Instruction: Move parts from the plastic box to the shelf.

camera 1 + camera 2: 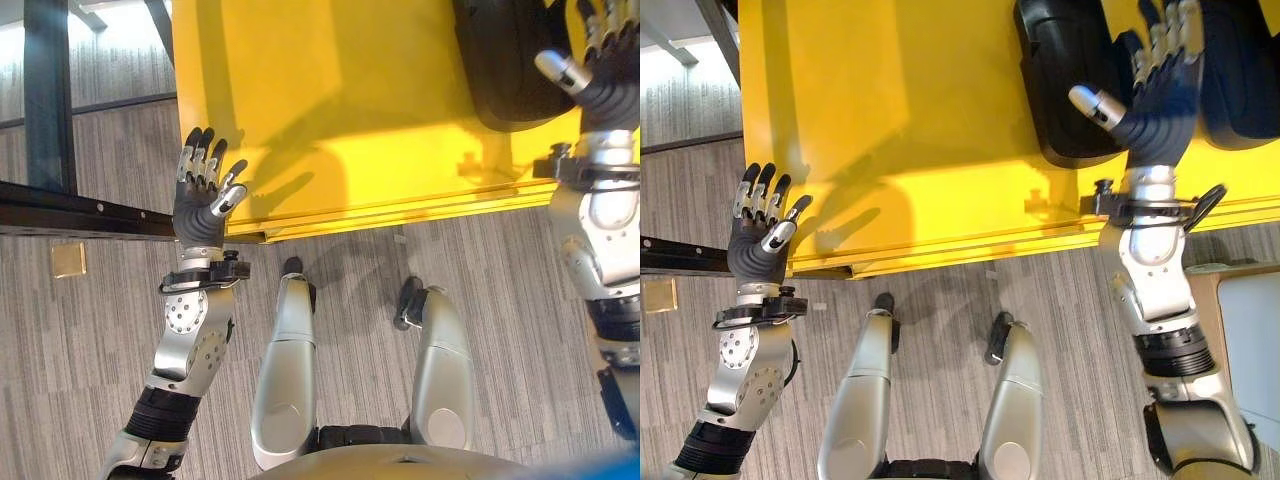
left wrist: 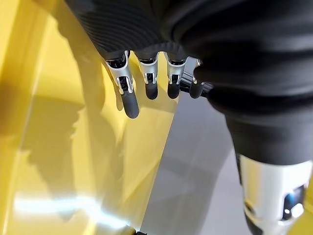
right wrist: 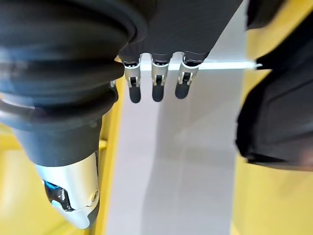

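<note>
Right eye view: yellow shelf ahead, with two black moulded parts (image 1: 1070,90) lying on it near its front rim, one at the right hand, the other (image 1: 1240,80) just beyond that hand toward the shelf's right end. Right hand (image 1: 1155,95) raised over the nearer black part, fingers straight and spread, thumb out to the side, nothing held; whether the fingertips touch the part cannot be told. Right wrist view agrees: fingers (image 3: 154,81) extended, empty, with a black part (image 3: 279,117) off to one side.

Left hand (image 1: 758,235) outside the shelf, just beside its front left corner, open with fingers straight and slightly fanned, holding nothing; left wrist view shows the fingers (image 2: 129,93) relaxed against the yellow surface, apart from it. Dark rail (image 1: 80,212) running away from the shelf's left corner, behind that hand.

Judged as the reach stage: no part picked up yet, parts on the shelf. Next move probably calls for lowering the right hand onto the nearer black part and curling fingers and thumb round its edge; given the part's apparent bulk, bringing the left hand over the rim to support the other side may be needed before lifting clear of the shelf edge.
</note>
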Robot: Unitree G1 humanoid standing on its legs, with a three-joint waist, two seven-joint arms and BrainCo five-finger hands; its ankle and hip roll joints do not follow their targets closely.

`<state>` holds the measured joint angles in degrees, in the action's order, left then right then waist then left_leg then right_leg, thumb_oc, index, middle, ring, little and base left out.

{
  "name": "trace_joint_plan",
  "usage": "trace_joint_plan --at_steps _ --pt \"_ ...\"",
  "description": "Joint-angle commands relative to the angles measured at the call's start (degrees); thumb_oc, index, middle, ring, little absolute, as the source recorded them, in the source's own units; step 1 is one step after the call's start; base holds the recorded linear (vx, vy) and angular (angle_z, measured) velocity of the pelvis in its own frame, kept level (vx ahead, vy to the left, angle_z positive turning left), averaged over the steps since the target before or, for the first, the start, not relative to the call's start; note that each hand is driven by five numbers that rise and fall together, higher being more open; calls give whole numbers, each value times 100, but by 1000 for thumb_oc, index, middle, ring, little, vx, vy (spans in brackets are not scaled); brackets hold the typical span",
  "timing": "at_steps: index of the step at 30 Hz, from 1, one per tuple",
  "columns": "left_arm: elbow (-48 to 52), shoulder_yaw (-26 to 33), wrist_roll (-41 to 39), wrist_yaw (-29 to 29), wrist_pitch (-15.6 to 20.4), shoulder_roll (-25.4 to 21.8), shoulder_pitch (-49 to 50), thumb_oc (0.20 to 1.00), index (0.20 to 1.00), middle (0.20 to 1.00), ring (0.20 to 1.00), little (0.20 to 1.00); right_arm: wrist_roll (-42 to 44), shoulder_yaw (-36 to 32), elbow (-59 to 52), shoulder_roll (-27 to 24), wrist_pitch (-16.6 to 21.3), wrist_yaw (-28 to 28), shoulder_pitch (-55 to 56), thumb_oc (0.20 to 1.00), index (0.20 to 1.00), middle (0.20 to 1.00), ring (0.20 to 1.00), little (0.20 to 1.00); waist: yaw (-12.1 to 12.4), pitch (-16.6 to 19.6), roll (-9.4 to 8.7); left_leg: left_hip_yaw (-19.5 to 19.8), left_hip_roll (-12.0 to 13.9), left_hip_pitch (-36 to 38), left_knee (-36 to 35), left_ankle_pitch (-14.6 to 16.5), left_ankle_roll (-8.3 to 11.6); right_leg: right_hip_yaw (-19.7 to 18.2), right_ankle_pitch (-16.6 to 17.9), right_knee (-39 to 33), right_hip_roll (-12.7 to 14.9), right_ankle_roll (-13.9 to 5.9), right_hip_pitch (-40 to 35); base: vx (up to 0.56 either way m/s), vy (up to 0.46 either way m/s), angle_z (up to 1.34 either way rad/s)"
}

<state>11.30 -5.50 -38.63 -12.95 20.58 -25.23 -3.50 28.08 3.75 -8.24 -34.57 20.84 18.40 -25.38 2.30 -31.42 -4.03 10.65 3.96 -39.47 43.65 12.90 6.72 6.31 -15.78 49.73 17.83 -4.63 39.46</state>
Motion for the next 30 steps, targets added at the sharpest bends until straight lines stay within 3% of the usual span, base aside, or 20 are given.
trace_joint_plan --at_steps 1,9,10,19,23,30 --pt "25 30 195 -67 -19 52 492 1000 1000 1000 1000 1000 207 -418 -446 342 544 -205 290 1000 1000 1000 1000 1000 -76 163 -46 181 169 605 -716 73 -292 -92 2 -384 135 -53 -648 0 0 0" --pt "-153 124 308 131 29 38 610 1000 1000 1000 1000 1000 252 -509 -755 950 586 -693 1667 1000 1000 1000 1000 1000 -319 342 -18 110 297 1320 -1759 -450 -223 194 494 -1562 -29 -191 -1521 8 12 -3" --pt "-149 187 322 189 58 49 677 1000 1000 1000 1000 1000 354 -495 -766 1081 556 -870 1992 1000 1000 1000 1000 1000 -405 499 -25 76 387 1552 -2105 -585 -183 234 700 -2053 -119 -241 -1795 45 13 -16" --pt "-244 530 287 635 114 59 1189 1000 1000 1000 1000 1000 673 -75 -184 1221 230 -1632 2813 1000 1000 1000 1000 1000 -532 1227 -20 -307 753 2586 -3412 -1022 -107 188 1436 -3784 -353 -458 -2692 66 25 -26" --pt "-322 731 372 914 40 187 1605 1000 1000 1000 1000 1000 648 -62 183 1205 -95 -1971 3433 1000 1000 1000 1000 1000 -594 1850 -7 -519 873 3205 -4218 -1274 -50 205 1863 -4800 -373 -591 -3328 106 49 -18" --pt "-505 807 485 1041 7 498 1874 1000 1000 1000 1000 1000 395 -75 573 1315 -243 -1917 3555 1000 1000 1000 1000 1000 -572 2512 -6 -773 939 3755 -4778 -1400 18 214 2174 -5471 -396 -688 -3741 48 50 -9"
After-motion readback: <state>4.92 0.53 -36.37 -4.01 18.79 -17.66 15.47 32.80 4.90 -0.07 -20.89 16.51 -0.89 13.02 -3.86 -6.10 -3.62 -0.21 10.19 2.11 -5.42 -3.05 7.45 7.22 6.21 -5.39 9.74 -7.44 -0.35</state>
